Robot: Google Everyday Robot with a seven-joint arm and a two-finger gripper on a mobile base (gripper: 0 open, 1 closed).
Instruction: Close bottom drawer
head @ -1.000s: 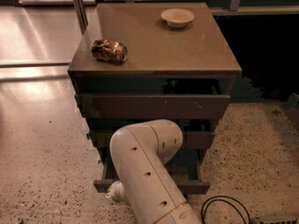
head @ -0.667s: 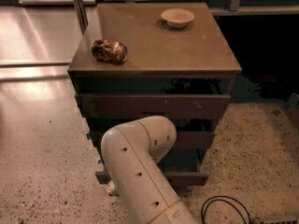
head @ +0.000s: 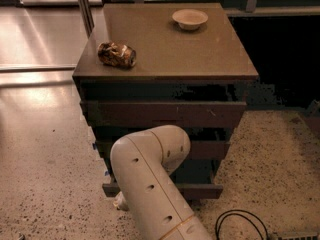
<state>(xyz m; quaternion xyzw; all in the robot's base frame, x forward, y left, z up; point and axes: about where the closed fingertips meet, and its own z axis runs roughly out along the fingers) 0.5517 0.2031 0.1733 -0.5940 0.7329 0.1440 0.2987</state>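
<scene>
The bottom drawer point(head: 202, 190) is the lowest dark brown front of the cabinet. It stands out a little in front of the middle drawer point(head: 212, 150), and a dark strip of its inside shows behind the front. My white arm point(head: 150, 184) crosses the drawer's left half. My gripper point(head: 120, 202) shows only as a pale tip at the drawer's left front corner, low near the floor and mostly hidden behind the arm.
The cabinet top point(head: 170, 44) holds a crushed can point(head: 117, 54) at the left and a small white bowl point(head: 190, 19) at the back. The top drawer point(head: 165, 114) is slightly ajar. A black cable point(head: 240, 221) lies on the speckled floor at the lower right.
The bottom drawer front has slid back toward the cabinet. My arm has shifted with it, left and then inward.
</scene>
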